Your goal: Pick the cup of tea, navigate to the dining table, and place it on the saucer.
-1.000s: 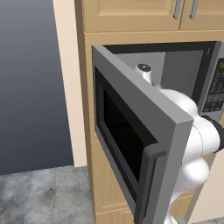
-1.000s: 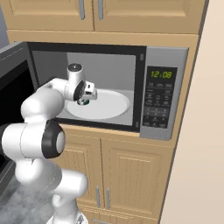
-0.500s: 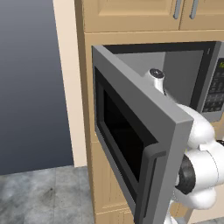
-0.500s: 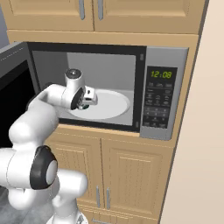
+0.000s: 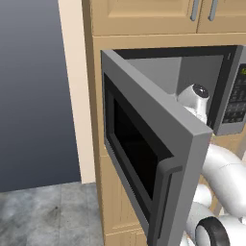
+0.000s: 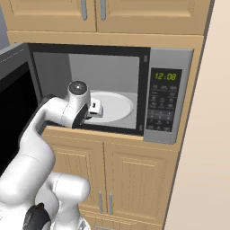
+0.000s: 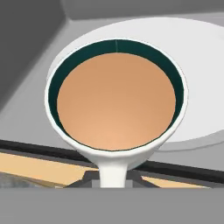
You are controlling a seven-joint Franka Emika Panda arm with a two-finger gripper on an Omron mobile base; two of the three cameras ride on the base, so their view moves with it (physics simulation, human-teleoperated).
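The cup of tea is seen from above in the hand view: white outside, dark green inner rim, brown tea, handle pointing down into my gripper. The gripper is shut on that handle. From the right base view, my gripper is a small white shape at the front left of the open microwave, over the near edge of its white round plate. In the left base view the open door hides the hand. The dining table and the saucer are out of view.
The microwave door stands wide open on the left, close to my arm's elbow. Wooden cabinets sit below and above the microwave. A tan wall closes the right side. Grey floor lies at lower left.
The hand with the cup has drawn back from over the plate toward the microwave's front opening and slightly lower. The elbow has dropped. The base views have not shifted.
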